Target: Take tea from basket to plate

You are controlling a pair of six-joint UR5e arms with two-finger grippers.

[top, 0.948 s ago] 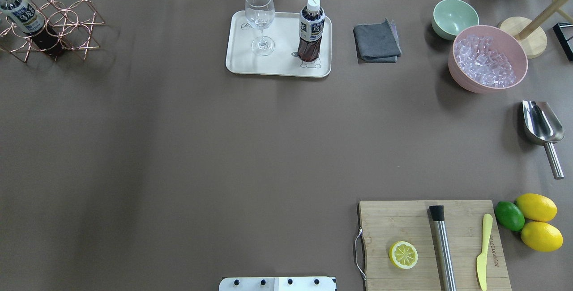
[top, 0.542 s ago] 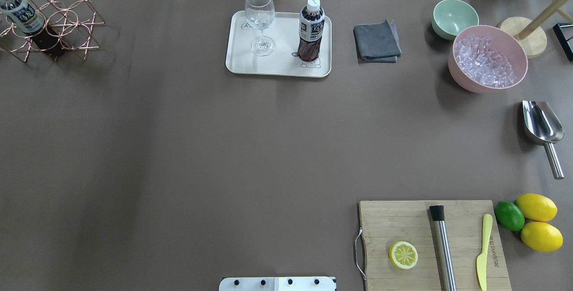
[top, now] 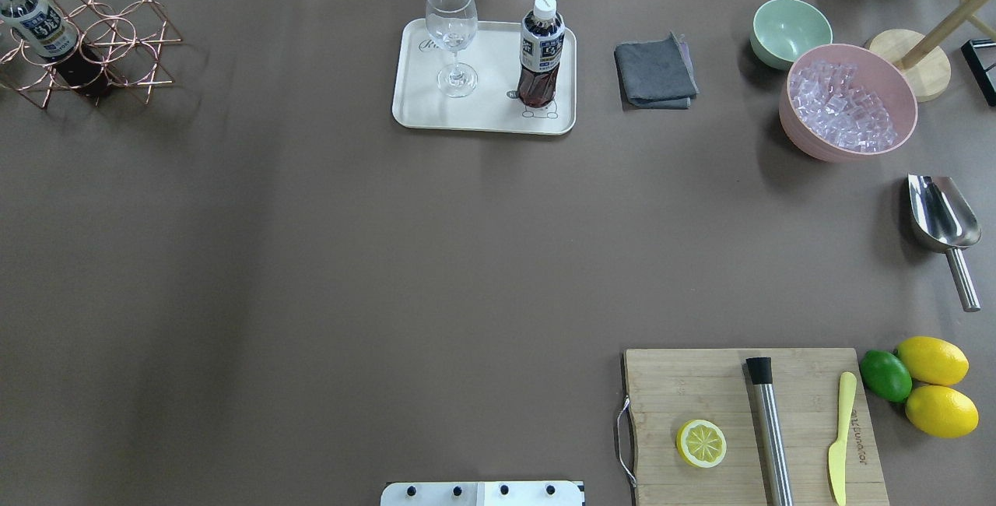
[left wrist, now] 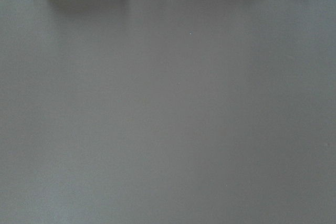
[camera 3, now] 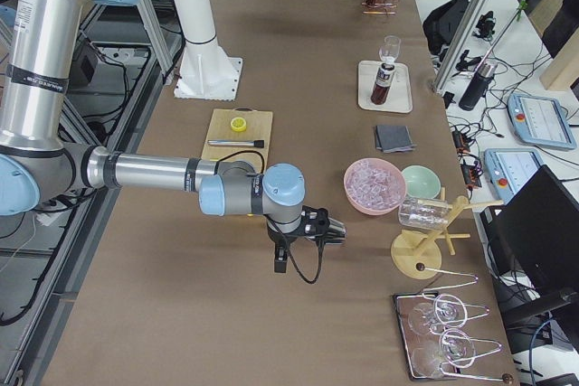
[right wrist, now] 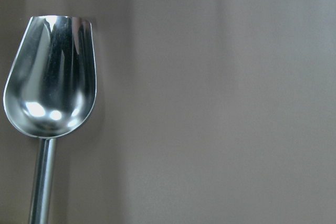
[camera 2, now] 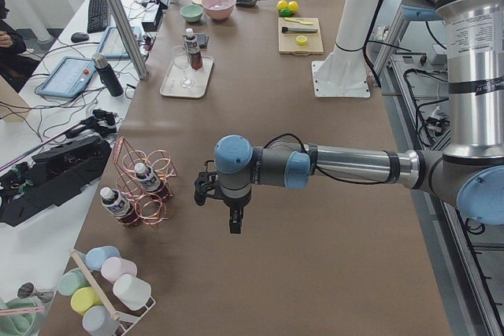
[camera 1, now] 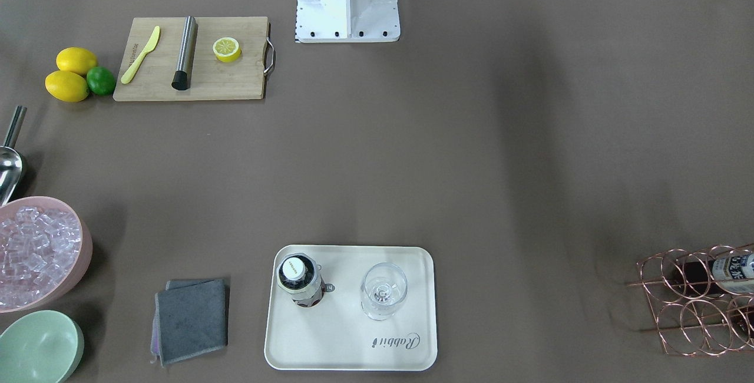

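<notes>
With the tea (top: 541,54) upright on the plate (top: 482,115), transfer appeared complete; left fingers (camera 2: 202,191) and right fingers (camera 3: 334,226) hung clear, open or closed unclear, leaving only arm parking.

The left arm (camera 2: 346,167) is extending its forearm horizontally, with the left gripper (camera 2: 203,189) sitting low beside the bent wrist. The right arm (camera 3: 154,172) is stretching out likewise, with the right gripper (camera 3: 327,226) pointing straight down. Whether either gripper is open or closed is unclear.

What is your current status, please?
Left gripper, right gripper: state unclear. Clear plastic tea bottle upright on cream rectangular tray, apart from stemmed glass.
</notes>
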